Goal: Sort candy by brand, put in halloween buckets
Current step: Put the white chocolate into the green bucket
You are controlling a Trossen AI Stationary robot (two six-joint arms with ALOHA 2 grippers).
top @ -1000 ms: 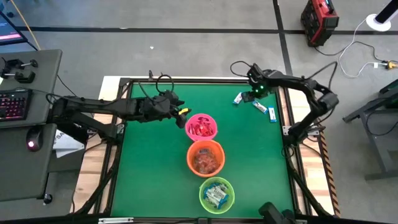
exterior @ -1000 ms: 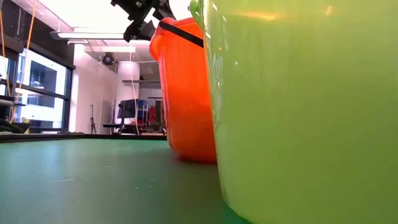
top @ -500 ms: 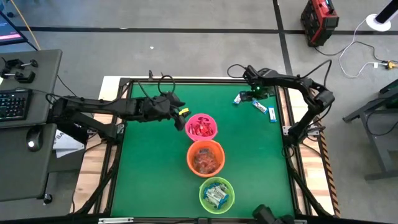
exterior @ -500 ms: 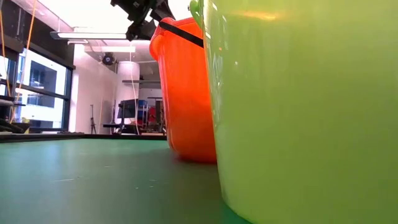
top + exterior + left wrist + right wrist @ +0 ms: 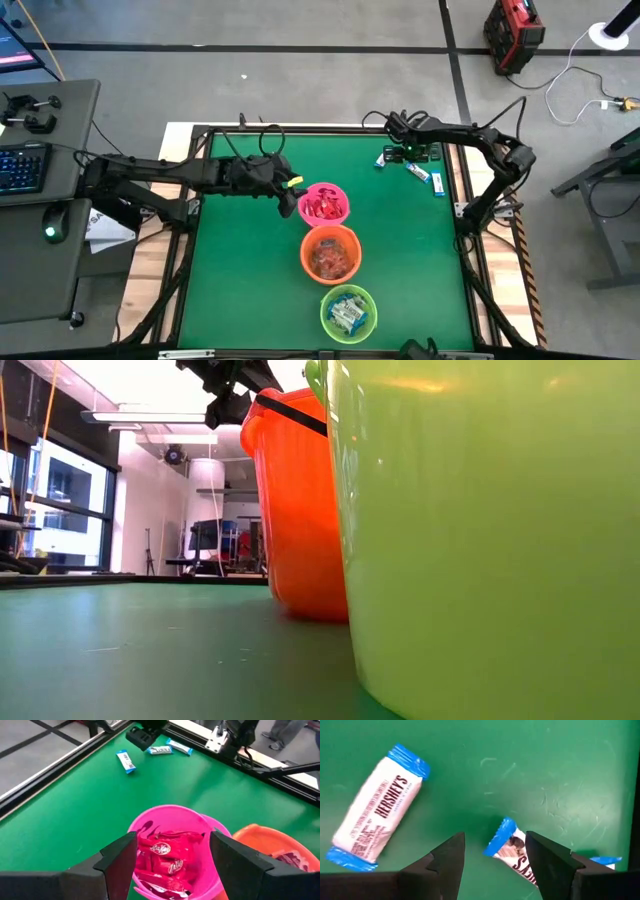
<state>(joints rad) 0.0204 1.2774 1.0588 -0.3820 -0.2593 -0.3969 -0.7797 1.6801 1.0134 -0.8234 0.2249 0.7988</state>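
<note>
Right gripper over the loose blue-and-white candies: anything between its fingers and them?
Nothing visible. The right gripper hangs open directly over a blue-and-white candy on bare green mat; another candy lies apart, beside it.

We find three buckets lined up down the middle of the table (image 5: pixel 250 270), each holding candy. The left claw (image 5: pixel 293 181) hangs just beside the first bucket (image 5: pixel 347 200), above its rim, on the side away from the other two. Straight ahead of this claw's fingers (image 5: pixel 120 857) lies that bucket's candy (image 5: pixel 162 857). The middle bucket (image 5: pixel 303 255) stands just in front of the first, and the last bucket (image 5: pixel 323 312) in front of that.

Well apart, near the table's far edge, we see the right claw (image 5: pixel 495 845) low over three loose bars. One bar (image 5: pixel 512 855) lies between its fingers. A second bar (image 5: pixel 377 807) lies off to one side, and a third bar (image 5: pixel 605 861) on the other side.
</note>
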